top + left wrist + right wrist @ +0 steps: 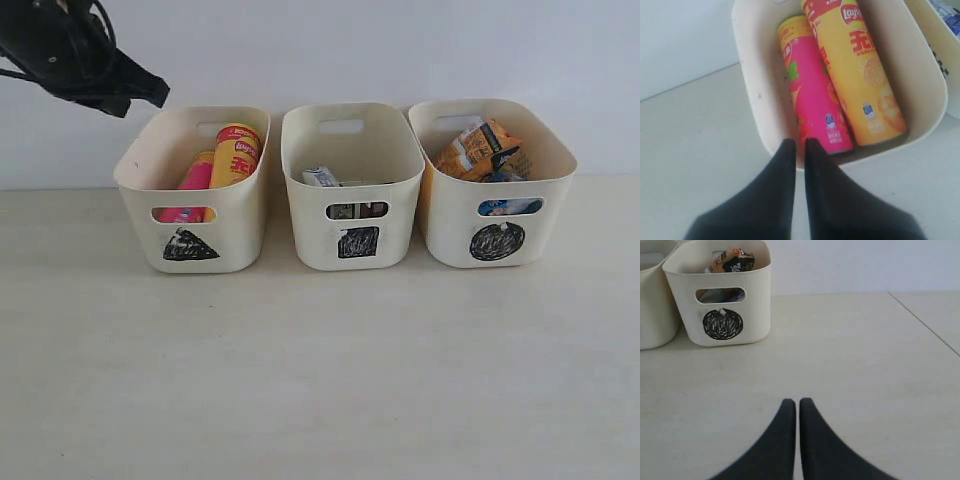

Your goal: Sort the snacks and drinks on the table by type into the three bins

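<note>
Bins hold everything in sight, and the table [320, 380] in front of them shows no loose snack or drink. The triangle bin [245, 235] has the yellow Lay's tube [236, 155] and the pink Lay's tube [197, 172]. The square bin [310, 240] has a blue-and-white carton [320, 177], with something darker showing through its handle slot that you cannot identify. The circle bin [450, 240] has the orange foil bag [475, 148] over a blue one [510, 207].

Your left gripper [800, 142] hangs above the triangle bin, over the outer edge of its rim, with its jaws pressed together on nothing. The two tubes lie side by side and touching, just past the fingertips and below them. Their long axes run away from the jaws — base ends nearer, logo ends against the far wall — and the pink one lies almost in line with the fingers.

Your right gripper [798, 402] sits low over bare table, well apart from the circle bin, with its jaws likewise closed and empty.

By my reading the task is done, or very near it. Any coming move belongs to the left arm, since it is the one over a bin. The tubes sit under and ahead of its tips, so lift it straight up — not forward — before you swing it away, or a finger may catch the bin wall.
</note>
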You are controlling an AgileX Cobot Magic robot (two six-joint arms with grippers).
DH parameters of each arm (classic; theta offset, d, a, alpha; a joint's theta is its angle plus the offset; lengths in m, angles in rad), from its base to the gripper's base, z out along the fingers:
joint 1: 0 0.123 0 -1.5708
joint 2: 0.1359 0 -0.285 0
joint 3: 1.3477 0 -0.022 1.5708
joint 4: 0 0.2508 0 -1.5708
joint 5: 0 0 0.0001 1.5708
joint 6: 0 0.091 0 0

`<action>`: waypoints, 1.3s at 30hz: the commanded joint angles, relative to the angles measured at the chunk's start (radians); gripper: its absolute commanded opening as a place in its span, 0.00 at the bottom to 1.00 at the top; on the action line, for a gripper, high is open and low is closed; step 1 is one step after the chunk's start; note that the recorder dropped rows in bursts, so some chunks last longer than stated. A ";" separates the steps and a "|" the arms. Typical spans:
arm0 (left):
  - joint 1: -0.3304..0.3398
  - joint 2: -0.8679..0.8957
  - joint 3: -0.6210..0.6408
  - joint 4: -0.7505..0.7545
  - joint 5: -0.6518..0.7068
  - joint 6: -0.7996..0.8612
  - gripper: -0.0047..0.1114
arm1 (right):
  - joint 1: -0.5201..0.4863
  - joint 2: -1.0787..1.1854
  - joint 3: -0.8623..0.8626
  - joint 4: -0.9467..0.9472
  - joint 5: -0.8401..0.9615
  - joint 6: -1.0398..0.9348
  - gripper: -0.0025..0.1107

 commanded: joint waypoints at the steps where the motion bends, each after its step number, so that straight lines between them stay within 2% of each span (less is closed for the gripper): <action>1: 0.003 -0.102 0.111 0.008 0.011 -0.026 0.07 | -0.003 -0.005 0.004 -0.001 -0.006 0.001 0.02; 10: 0.003 -0.309 0.344 -0.023 0.002 -0.026 0.07 | -0.003 -0.005 0.004 -0.001 -0.006 0.001 0.02; 19: 0.003 -0.628 0.601 -0.049 -0.033 -0.033 0.07 | -0.003 -0.005 0.004 -0.001 -0.006 0.001 0.02; 27: 0.003 -0.896 0.787 -0.049 -0.030 -0.208 0.07 | -0.003 -0.005 0.004 -0.001 -0.006 0.001 0.02; 33: 0.003 -1.101 0.878 -0.132 0.091 -0.211 0.07 | -0.003 -0.005 0.004 -0.001 -0.006 0.001 0.02; 35: 0.003 -1.142 0.911 -0.132 0.069 -0.211 0.07 | -0.003 -0.005 0.004 -0.001 -0.006 0.001 0.02; 39: 0.003 -1.220 1.003 -0.132 -0.086 -0.182 0.07 | -0.003 -0.005 0.004 -0.001 -0.006 0.001 0.02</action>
